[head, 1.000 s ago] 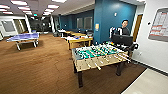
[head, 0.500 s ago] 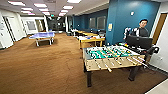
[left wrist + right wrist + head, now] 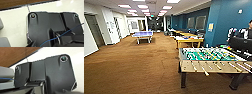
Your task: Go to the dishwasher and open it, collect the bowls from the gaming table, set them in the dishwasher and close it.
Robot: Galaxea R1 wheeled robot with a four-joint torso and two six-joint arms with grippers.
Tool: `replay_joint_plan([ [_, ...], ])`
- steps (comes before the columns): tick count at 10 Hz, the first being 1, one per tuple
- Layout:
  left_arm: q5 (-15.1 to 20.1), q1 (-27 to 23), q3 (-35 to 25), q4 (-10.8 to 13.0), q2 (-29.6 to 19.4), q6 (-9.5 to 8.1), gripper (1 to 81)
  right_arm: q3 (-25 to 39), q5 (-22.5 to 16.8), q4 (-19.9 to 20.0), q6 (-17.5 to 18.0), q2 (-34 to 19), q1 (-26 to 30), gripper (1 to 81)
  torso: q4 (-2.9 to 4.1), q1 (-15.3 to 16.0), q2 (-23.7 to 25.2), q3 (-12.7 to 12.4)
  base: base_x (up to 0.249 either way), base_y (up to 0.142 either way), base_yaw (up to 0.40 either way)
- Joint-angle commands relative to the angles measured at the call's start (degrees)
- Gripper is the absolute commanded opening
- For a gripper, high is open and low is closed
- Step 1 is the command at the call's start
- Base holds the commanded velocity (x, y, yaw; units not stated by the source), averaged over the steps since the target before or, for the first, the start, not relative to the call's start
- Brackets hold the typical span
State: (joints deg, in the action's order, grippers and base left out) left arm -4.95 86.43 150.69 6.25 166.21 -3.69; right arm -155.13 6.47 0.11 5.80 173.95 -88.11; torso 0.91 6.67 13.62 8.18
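The gaming table (image 3: 189, 39), long and white-topped with a yellow wood edge, stands along the blue wall past the foosball table. Small things lie on it, too blurred to tell as bowls. The dishwasher is out of view. In the left wrist view and the right wrist view I look down on the robot's own dark plate over a pale floor and a strip of brown carpet.
A foosball table (image 3: 209, 60) with a green field stands close at the right front. A blue ping-pong table (image 3: 143, 34) is far ahead at the left. More yellow tables (image 3: 184, 33) line the blue wall. A person (image 3: 249, 27) is at the right edge. Brown carpet (image 3: 134, 67) spreads ahead.
The whole head picture has shifted right, so the camera has turned left. The foosball table now shows larger and nearer.
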Motion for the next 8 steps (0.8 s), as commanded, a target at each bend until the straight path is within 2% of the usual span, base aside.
replay_joint_plan([
  [1,2.75,-2.80,0.13,-0.01,-0.43,-0.09,81.1,0.45,-2.61,-0.72,-0.18,0.02,2.81,81.1,0.00,0.00,0.00,0.00,0.000,0.000,0.360],
  [4,2.75,-2.80,0.13,-0.10,-0.34,-0.09,81.1,0.45,-2.61,-0.81,-0.18,0.02,2.81,81.1,0.00,0.00,0.00,0.00,0.000,0.000,0.350],
  [5,2.75,-2.80,0.13,-0.10,-0.34,-0.09,81.1,0.45,-2.61,-0.81,-0.18,0.02,2.81,81.1,0.00,0.00,0.00,0.00,0.000,0.223,0.000],
  [8,2.75,-2.63,0.13,-0.01,-0.17,-0.09,81.1,0.45,-2.61,-0.81,-0.18,0.02,2.81,81.1,0.00,-0.05,0.00,-0.02,0.000,0.000,0.000],
])
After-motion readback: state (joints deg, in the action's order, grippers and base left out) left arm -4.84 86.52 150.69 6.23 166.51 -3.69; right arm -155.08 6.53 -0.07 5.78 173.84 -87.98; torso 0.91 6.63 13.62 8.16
